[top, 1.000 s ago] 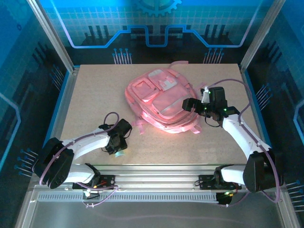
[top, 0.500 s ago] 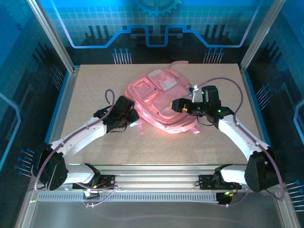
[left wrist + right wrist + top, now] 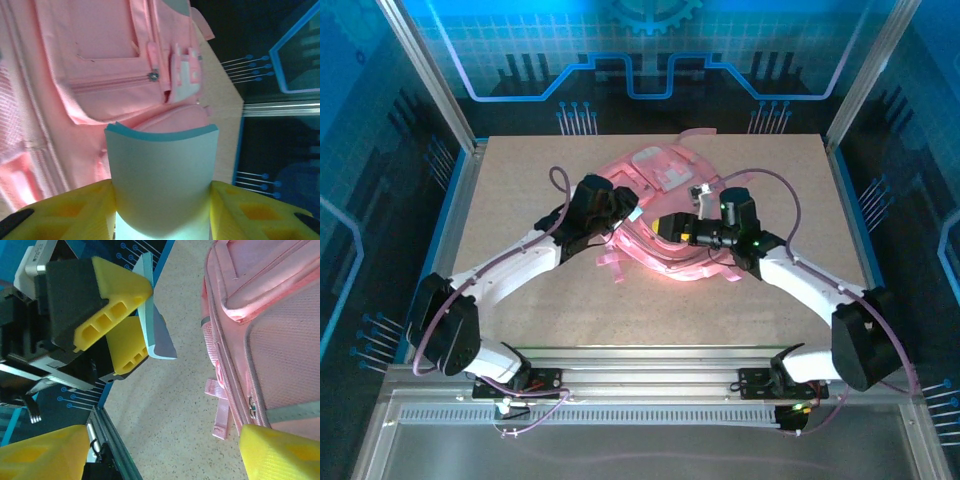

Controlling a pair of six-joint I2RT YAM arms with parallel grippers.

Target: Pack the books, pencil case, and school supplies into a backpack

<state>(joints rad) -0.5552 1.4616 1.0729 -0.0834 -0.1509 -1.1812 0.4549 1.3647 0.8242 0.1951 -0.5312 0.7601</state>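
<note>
From above, my left claw (image 3: 623, 212) sits at the left edge of the backpack (image 3: 655, 165), which lies mid-table; my right claw (image 3: 670, 228) hangs over its near part, close beside the left one; a knock between the two is my first worry.

Through the left wrist camera, my left claw (image 3: 162, 195) is clamped on the pale blue card (image 3: 162, 165), which bows between the fingers (image 3: 65, 210); squeezed like that it could spring free; ahead of it the backpack (image 3: 95, 60) shows a zip pull (image 3: 152, 76) on a pocket that looks closed, so pushing forward may only crumple the card.

Through the right wrist camera, my right claw (image 3: 165, 440) stands apart with nothing in it, over the backpack; the left claw (image 3: 127, 327) and pale blue card (image 3: 157, 335) are to its left, most of the backpack (image 3: 280, 340) to its right; a strap (image 3: 220, 410) lies near enough to snag if I close carelessly.
</note>
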